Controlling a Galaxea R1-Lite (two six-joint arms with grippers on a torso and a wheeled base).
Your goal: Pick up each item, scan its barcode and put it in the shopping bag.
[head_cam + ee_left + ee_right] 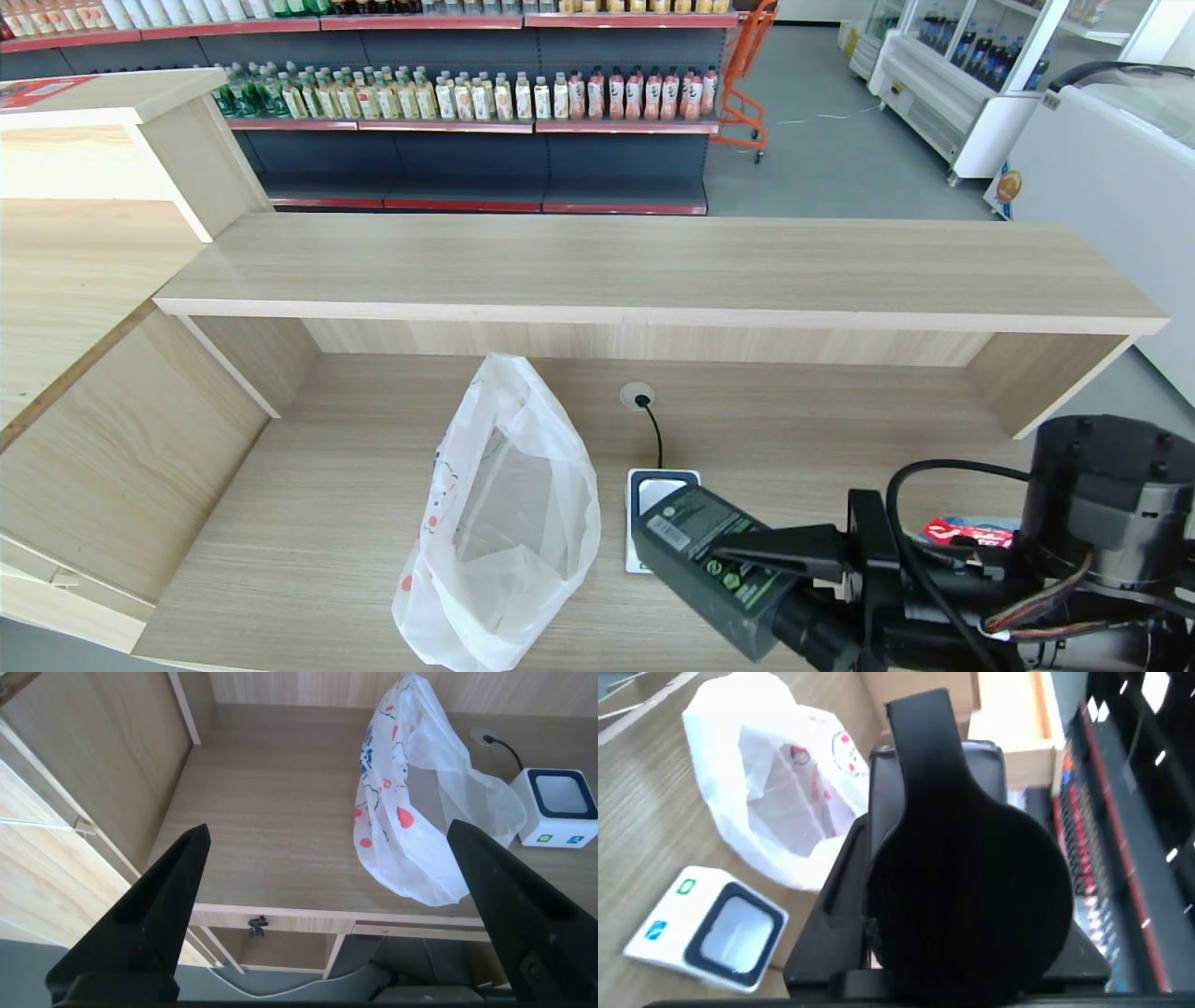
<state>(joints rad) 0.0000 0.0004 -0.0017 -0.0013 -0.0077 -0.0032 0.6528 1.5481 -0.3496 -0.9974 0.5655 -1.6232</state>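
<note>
The right gripper (739, 567) has its jaws closed on a dark box (689, 539), clamped across the box's rear half. The box's long axis runs straight out from the jaws, and the free end sticks forward past the fingertips. The barcode label sits on the upper face of that free end.

Directly below the free end, the scanner (655, 489) stands on the bench (327, 485) with its window facing up. Because the label faces away from the window, a wrist roll looks necessary before the code can be read.

Just beyond the box's free end and to its side stands the shopping bag (509, 523), mouth open and close enough for a short carry. Behind the jaws, back along the arm, a red packet (966, 532) lies on the bench.

The left gripper (327, 835) hangs off the bench's near edge with its jaws spread wide and empty. The bag is ahead of it, so the right arm is the nearer one.
</note>
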